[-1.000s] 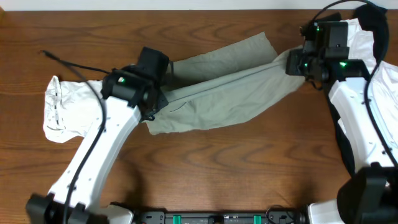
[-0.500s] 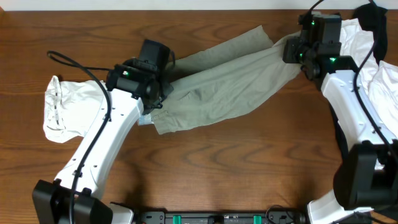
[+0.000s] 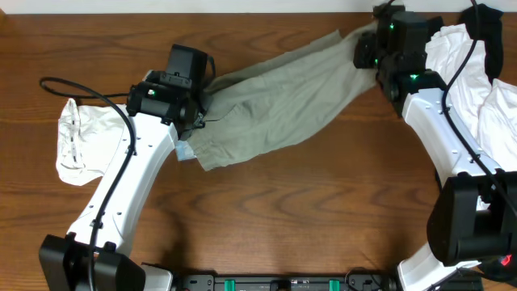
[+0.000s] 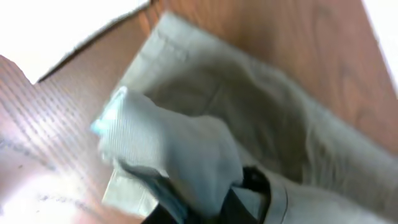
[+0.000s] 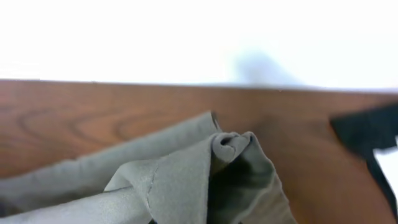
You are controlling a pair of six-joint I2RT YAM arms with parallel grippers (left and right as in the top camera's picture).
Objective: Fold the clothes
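The surface (image 3: 307, 210) is dark brown wood with a strong grain, and most of its near half is bare. Along its far edge runs a plain white wall (image 3: 242, 6), which fills the top of the right wrist view as a bright blank. The khaki garment (image 3: 275, 101) lies stretched in a long slant across the far half of the wood, low at the left and climbing toward the far right corner. The right tool (image 3: 367, 44) is clamped on its upper end, where the cloth bunches into a folded ridge (image 5: 230, 146) well above the wood. The left tool (image 3: 198, 121) sits over the lower end among crumpled folds. The left wrist view is blurred, but the tool is starting to open and let go of the cloth. A crumpled white garment (image 3: 85, 141) lies flat near the left edge, well apart from the right arm. More white clothes (image 3: 464, 56) are heaped in the far right corner, with a black cloth (image 3: 489, 20) beneath them. A thin black cable (image 3: 81, 85) loops over the wood by the left arm.
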